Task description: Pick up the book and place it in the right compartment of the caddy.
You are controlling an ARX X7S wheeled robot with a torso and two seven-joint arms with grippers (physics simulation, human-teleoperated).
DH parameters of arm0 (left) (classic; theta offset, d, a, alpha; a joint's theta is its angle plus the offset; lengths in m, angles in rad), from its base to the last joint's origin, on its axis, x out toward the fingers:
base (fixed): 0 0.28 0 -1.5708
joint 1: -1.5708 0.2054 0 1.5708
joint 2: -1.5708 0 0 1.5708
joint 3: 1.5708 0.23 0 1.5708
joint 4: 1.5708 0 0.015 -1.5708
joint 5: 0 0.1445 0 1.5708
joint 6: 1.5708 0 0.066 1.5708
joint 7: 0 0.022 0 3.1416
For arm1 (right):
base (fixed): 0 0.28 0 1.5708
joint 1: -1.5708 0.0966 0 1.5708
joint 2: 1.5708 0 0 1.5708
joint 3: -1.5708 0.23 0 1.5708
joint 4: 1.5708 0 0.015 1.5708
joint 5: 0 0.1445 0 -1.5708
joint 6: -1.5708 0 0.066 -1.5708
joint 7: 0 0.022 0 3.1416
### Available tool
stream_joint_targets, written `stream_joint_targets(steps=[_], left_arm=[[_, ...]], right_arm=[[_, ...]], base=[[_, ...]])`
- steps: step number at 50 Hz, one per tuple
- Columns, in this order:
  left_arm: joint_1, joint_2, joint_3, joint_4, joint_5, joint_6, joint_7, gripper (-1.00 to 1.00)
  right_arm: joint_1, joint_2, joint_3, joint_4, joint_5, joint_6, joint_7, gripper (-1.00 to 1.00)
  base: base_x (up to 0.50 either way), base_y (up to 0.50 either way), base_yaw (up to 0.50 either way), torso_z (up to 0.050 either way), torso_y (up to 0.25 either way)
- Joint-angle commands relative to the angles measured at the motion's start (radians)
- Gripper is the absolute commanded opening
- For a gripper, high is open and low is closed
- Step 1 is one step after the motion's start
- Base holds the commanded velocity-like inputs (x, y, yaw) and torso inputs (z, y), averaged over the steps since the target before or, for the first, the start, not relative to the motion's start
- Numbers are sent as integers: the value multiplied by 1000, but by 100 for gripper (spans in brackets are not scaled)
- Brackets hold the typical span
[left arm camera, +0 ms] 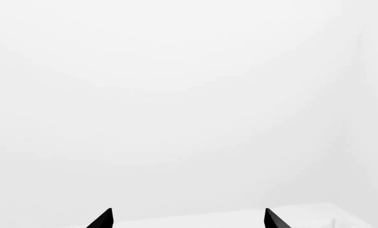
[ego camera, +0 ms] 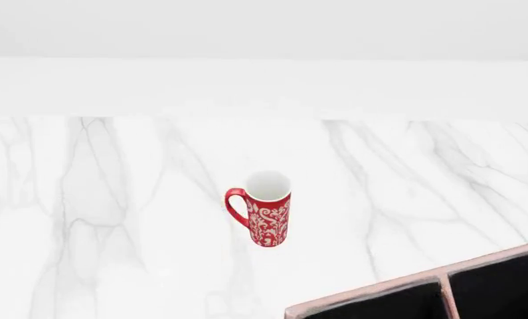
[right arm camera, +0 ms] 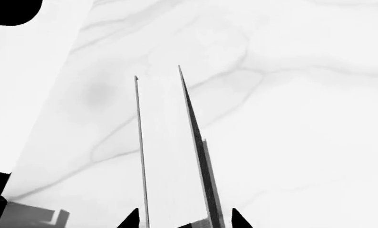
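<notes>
A white marble table [ego camera: 113,199] carried a red-and-white mug [ego camera: 264,207]. The caddy [ego camera: 441,286] showed only a corner. The right pincer [right arm camera: 183,221] clamped the book [right arm camera: 173,156] edge-on above the table, seemingly for carrying. The left pincer [left arm camera: 189,219] hung open, empty.

Only small bits of the robot show. In the left wrist view, the left gripper [left arm camera: 189,219] shows as two small black pointed tips, flat and plain like little shark fins. In the right wrist view, the right gripper [right arm camera: 184,219] shows two small black pointed tips of the same kind. A rounded black piece sits at one corner of that view and a dark grey blocky piece at another. No cables, screws or marks can be seen.
</notes>
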Motion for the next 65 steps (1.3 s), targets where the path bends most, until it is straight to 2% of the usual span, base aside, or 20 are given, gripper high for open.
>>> stream_joint_targets(steps=[1, 15, 21, 22, 28, 29, 44, 50, 56, 65], left_arm=[[6, 26, -18, 0, 20, 6, 23, 100], [6, 31, 6, -5, 25, 15, 16, 100], [5, 34, 11, -10, 26, 20, 13, 100], [4, 33, 14, -9, 26, 18, 12, 100], [4, 37, 33, -16, 32, 26, 5, 100], [2, 36, 31, -18, 30, 26, 6, 100], [1, 41, 57, -23, 37, 34, -4, 100], [0, 41, 74, -21, 42, 34, -10, 100], [4, 45, 75, -29, 39, 43, -6, 100], [1, 43, 86, -30, 42, 43, -12, 100]], right_arm=[[-48, -13, 6, 77, -43, -87, -60, -100], [-63, 4, 7, 63, -32, -103, -69, -100], [-63, -1, 53, 55, -8, -95, -19, -100], [-59, -15, 122, 67, 46, -57, 49, -100], [-3, -42, 294, 82, 169, 42, 228, -100], [13, -46, 363, 79, 216, 64, 299, -100], [127, -35, 491, 79, 310, 151, 444, -100], [233, -52, 562, 112, 355, 234, 582, -100], [349, -78, 654, 247, 377, 297, 752, -100], [415, -51, 794, 391, 371, 274, 937, -100]], base=[[0, 0, 0, 0, 0], [0, 0, 0, 0, 0], [0, 0, 0, 0, 0], [0, 0, 0, 0, 0], [0, 0, 0, 0, 0], [0, 0, 0, 0, 0], [0, 0, 0, 0, 0], [0, 0, 0, 0, 0], [0, 0, 0, 0, 0], [0, 0, 0, 0, 1]])
